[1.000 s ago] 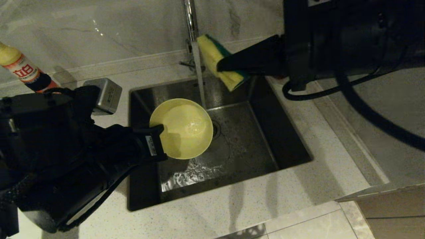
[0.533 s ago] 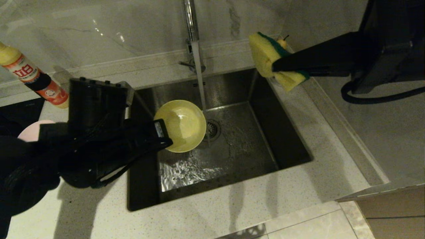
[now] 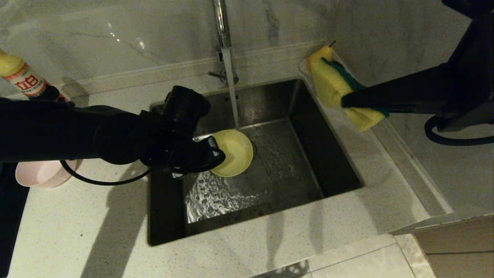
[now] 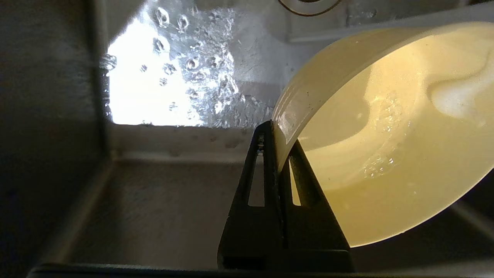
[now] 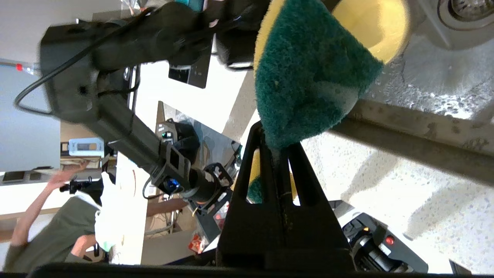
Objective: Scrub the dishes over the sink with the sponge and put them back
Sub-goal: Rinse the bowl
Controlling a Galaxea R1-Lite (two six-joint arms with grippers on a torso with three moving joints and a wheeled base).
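The yellow bowl (image 3: 234, 151) hangs tilted low inside the sink (image 3: 332, 158), right at the running water, its wet inside showing in the left wrist view (image 4: 389, 139). My left gripper (image 3: 217, 155) (image 4: 279, 133) is shut on its rim, one finger inside and one outside. The sponge (image 3: 335, 85), yellow with a green face (image 5: 308, 73), is pinched in my shut right gripper (image 3: 346, 102) (image 5: 276, 136) above the counter by the sink's right rim. A pale pink bowl (image 3: 40, 173) stands on the counter at the far left, partly behind my left arm.
The tap (image 3: 223, 34) pours a stream (image 3: 232, 96) into the sink, and water pools on its floor. A detergent bottle (image 3: 23, 79) stands at the back left. A small yellow item (image 3: 323, 52) lies at the sink's back right corner. The raised counter ledge (image 3: 409, 166) runs along the right.
My left arm swung forward and lowered the yellow bowl deep into the sink, tilting it. My right arm carried the sponge from beside the tap rightward past the sink's right rim.
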